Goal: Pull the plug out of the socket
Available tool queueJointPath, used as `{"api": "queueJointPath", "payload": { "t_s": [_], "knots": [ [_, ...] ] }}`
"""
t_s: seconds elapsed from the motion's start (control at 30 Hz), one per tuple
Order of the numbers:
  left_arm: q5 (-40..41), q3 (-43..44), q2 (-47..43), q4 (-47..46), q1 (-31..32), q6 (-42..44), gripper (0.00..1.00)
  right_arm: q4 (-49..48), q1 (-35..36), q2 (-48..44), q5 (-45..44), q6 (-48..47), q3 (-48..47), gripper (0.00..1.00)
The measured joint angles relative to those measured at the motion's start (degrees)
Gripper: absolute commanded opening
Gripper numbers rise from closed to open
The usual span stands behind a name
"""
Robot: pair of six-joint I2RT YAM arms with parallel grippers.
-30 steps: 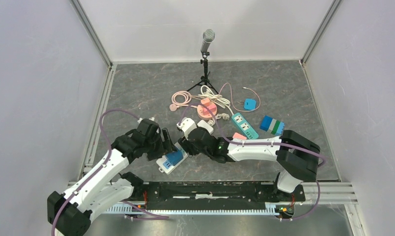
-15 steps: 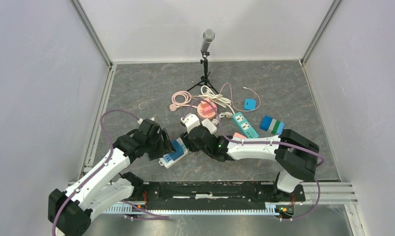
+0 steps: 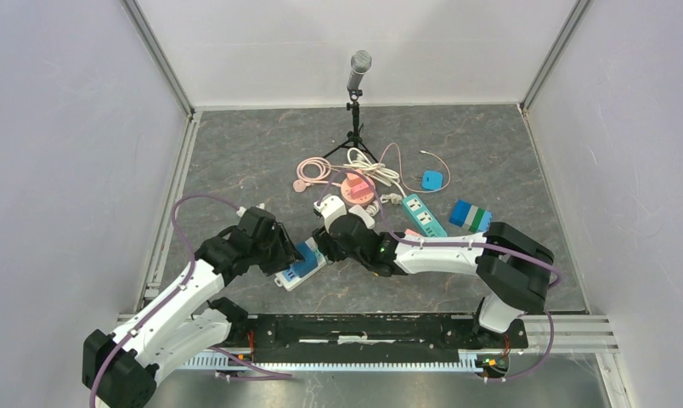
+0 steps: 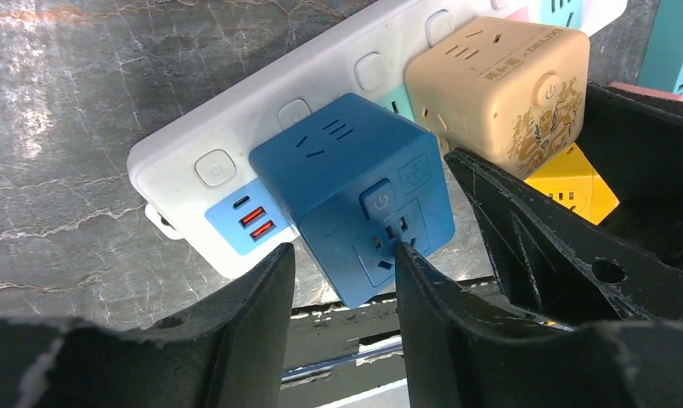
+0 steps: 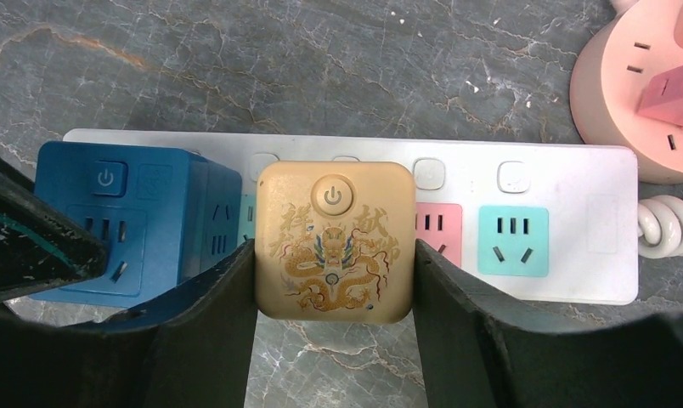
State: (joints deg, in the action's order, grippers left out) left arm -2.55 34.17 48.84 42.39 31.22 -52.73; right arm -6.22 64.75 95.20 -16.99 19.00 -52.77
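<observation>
Right wrist view: right gripper clenched on beige cube plug, seated in white strip; blue cube at 9 o'clock not yet clamped by left gripper. Pull judged not yet made; straight lift needed, strip braced

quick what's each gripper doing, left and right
left gripper: fingers closing at the blue cube, grip cannot be told
right gripper: closed on the beige cube

light: bright, even, overhead | shadows: soft | glare: pale sheen on tabletop | focus: mostly sharp
</observation>
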Motion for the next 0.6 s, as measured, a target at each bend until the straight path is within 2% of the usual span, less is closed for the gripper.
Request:
{"api": "queueJointPath", "payload": {
  "t_s": [0.4, 0.6],
  "knots": [
    [-0.7, -1.2, -0.7, -1.8, 0.0, -1.5, 0.5, -12.6, -2.2, -3.0, 5.0, 0.8, 8.3, 0.0],
    [-0.8, -1.2, -0.7, -1.9, 0.0, -1.6, 0.49, -11.9, 1.4, -3.0, -1.2, -4.8, 8.1, 0.0]
  ]
}}
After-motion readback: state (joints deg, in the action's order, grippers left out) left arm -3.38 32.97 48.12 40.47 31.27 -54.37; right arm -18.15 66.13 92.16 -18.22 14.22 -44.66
